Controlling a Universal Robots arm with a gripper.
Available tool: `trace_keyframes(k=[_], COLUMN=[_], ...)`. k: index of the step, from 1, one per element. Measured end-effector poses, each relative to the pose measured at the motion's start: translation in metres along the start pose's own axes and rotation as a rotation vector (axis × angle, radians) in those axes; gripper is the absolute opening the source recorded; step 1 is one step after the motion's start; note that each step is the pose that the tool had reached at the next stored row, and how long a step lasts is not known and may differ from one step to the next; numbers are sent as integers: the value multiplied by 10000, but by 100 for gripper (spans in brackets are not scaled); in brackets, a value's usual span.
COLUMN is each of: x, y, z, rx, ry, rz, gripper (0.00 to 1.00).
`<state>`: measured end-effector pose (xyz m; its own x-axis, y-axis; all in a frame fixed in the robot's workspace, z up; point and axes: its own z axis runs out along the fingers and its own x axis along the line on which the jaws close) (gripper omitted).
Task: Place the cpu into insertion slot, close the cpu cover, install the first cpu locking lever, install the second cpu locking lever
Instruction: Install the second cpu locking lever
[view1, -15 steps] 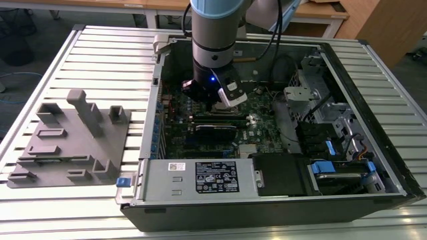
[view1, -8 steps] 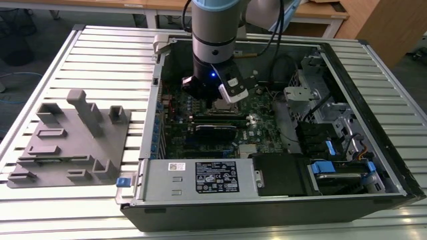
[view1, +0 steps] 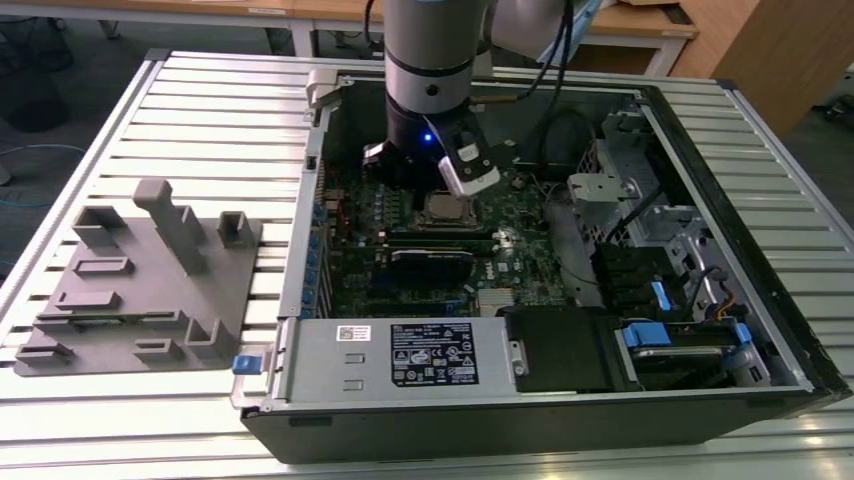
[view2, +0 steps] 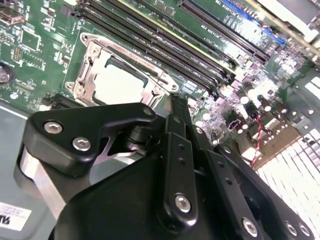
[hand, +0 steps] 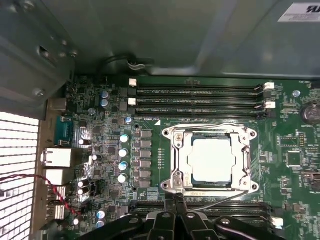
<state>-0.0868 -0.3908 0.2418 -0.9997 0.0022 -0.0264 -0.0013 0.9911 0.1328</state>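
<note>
- Silvery-grey metal: the cpu (hand: 211, 159) sits in the insertion slot (hand: 175, 160), w/ the cpu cover (hand: 245, 150) folded down flat around it, frame edges bordering the chip on all sides. Same in the second wrist view: cpu (view2: 116, 84), cover (view2: 95, 60).
- Socket is on the green motherboard (hand: 150, 125), between two banks of long black memory slots (hand: 200, 100).
- Gripper (hand: 176, 202): the fingertips look pressed together into one narrow point, nothing between them — closed, empty, as far as I can judge.
- Key relation: the tip hangs just off one socket edge, at the side nearest the wrist; socket lies ahead and to the right of the fingertips in the first wrist view, to their left in the second. A thin wire locking lever (hand: 220, 199) runs slantwise from that edge toward the memory slots; tip is just beside its inner end. Contact or not — can't tell.
- Lever looks not yet latched, judging from its angle off the frame. A second wire (hand: 205, 126) runs along the far edge of the frame; latched or loose, can't tell.
- Exterior view: arm (view1: 430, 60) drops vertically into the open PC case (view1: 747, 330); the gripper body (view1: 434, 160) hides part of the socket (view1: 447, 212), so the cover & levers are hard to make out there.
- Grey fixture tray (view1: 140, 285) sits on the slatted table (view1: 200, 90), at the exterior view's left, well apart from the case's socket.
</note>
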Motion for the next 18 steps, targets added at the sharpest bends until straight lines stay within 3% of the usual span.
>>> trace_keyframes(k=[7, 12, 18], x=[-3, -6, -65], y=[14, 14, 14], z=[-103, -105, -102], rx=[1, 0, 3], ry=[-3, -6, -21], rz=[-1, -2, 114], gripper=[11, 11, 11])
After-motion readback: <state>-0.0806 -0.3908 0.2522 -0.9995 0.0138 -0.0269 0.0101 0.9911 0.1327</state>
